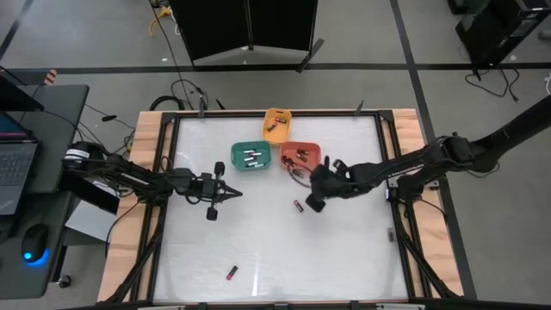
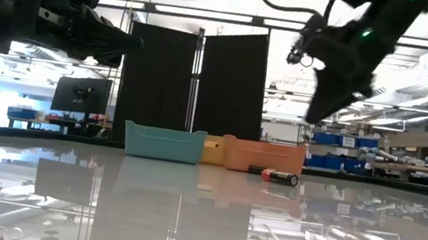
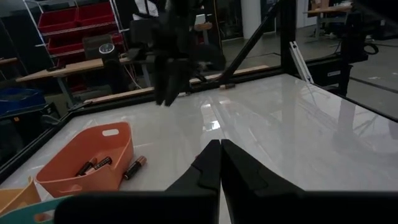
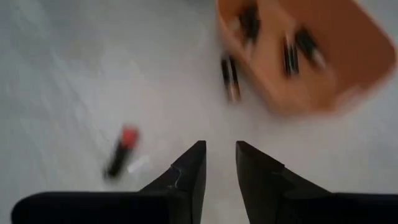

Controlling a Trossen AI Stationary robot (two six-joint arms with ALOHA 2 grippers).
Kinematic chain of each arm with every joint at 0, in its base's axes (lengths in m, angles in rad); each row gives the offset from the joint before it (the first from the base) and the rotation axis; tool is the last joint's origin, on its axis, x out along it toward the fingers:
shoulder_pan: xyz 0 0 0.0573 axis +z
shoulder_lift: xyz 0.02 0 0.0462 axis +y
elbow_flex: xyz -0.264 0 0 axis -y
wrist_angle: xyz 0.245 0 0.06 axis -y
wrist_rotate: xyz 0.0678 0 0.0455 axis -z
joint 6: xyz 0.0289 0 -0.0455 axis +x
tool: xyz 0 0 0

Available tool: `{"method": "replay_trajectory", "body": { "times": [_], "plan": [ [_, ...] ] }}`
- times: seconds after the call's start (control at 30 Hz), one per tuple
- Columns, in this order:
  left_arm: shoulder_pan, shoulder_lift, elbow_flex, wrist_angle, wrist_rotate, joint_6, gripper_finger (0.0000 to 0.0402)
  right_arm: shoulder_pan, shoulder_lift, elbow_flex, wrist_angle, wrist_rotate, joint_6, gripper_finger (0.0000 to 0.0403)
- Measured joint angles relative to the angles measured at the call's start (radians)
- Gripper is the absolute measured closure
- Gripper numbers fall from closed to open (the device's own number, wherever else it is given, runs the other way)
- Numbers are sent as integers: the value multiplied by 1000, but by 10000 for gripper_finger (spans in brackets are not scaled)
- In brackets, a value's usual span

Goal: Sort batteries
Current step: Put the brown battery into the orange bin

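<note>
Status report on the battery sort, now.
Left gripper shut, empty, idle mid-table. Right gripper apart, empty, above loose battery beside orange bin. Nothing blocking.

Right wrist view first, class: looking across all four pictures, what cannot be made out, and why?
- Right wrist view: motion blur smears the batteries in the orange bin.
- High view: batteries in the green bin too small to size.
- Low view: bin walls hide all contents.
</note>
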Motion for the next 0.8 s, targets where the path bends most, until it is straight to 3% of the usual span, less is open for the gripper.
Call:
{"method": "replay_trajectory", "body": {
  "times": [0.13, 0.5, 0.63, 0.8],
  "plan": [
    [0, 0, 0, -1, 0, 1, 385, 77, 0, 47, -201, -55, 123, 307],
    [0, 0, 0, -1, 0, -5, 385, 270, 0, 63, -493, -375, 469, 312],
    [0, 0, 0, -3, 0, -3, 385, 352, 5, 52, -590, -484, 451, 330],
    [0, 0, 0, -7, 0, 24, 385, 442, 5, -28, -555, -639, 398, 388]
  ]
}}
